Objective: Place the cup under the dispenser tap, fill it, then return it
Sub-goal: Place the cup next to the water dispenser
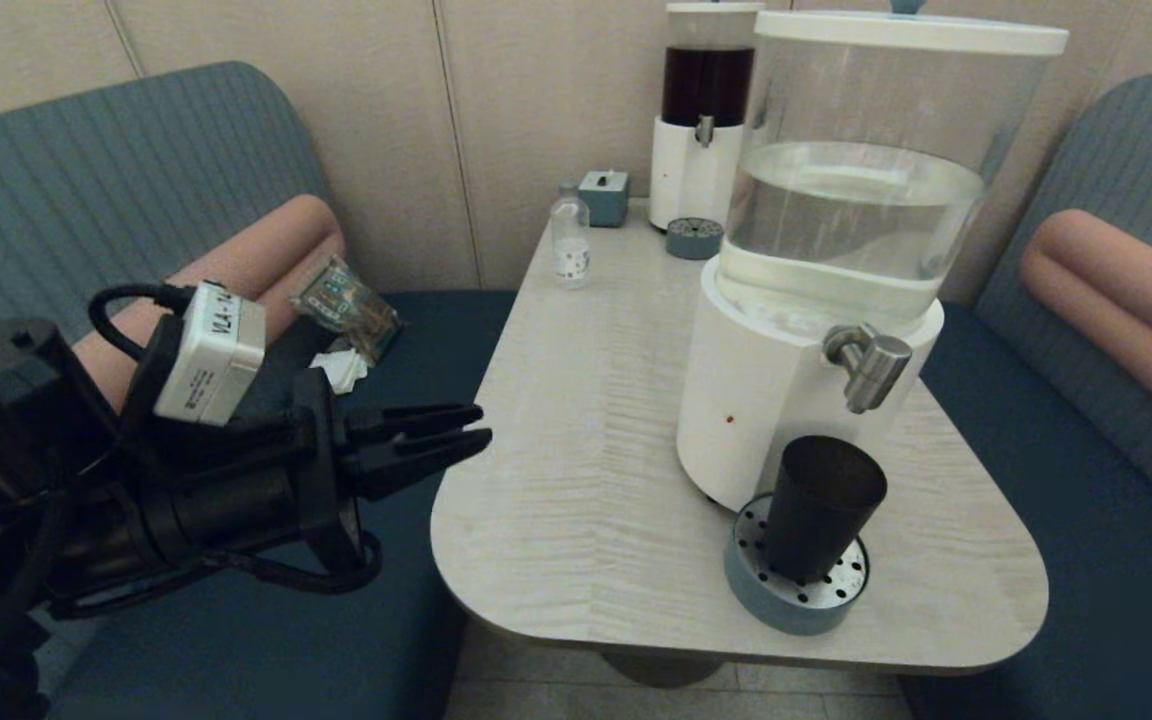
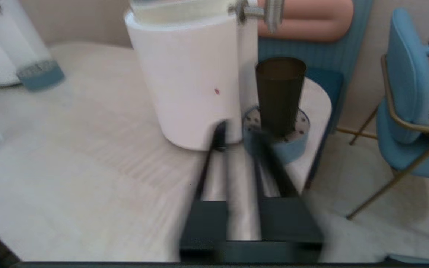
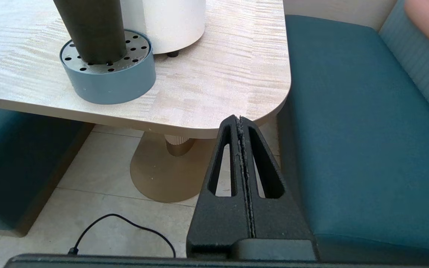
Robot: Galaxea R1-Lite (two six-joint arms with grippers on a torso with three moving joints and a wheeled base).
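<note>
Where benches meet: pale wood-grain table [image 1: 576, 420].

From the head we look down across the table [image 1: 576, 470]. Left wrist view faces the cup [image 2: 279, 95] side-on, near; right wrist views it from above table edge.

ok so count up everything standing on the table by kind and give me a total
Water dispensers: 2, the big clear one and the slimmer dark-liquid one
Drip trays: 2, one under the cup, one by the far dispenser
Cups: 1, the dark cup
Bottles: 1, small clear bottle
Small boxes: 1, blue-grey box
Total: 7
</note>
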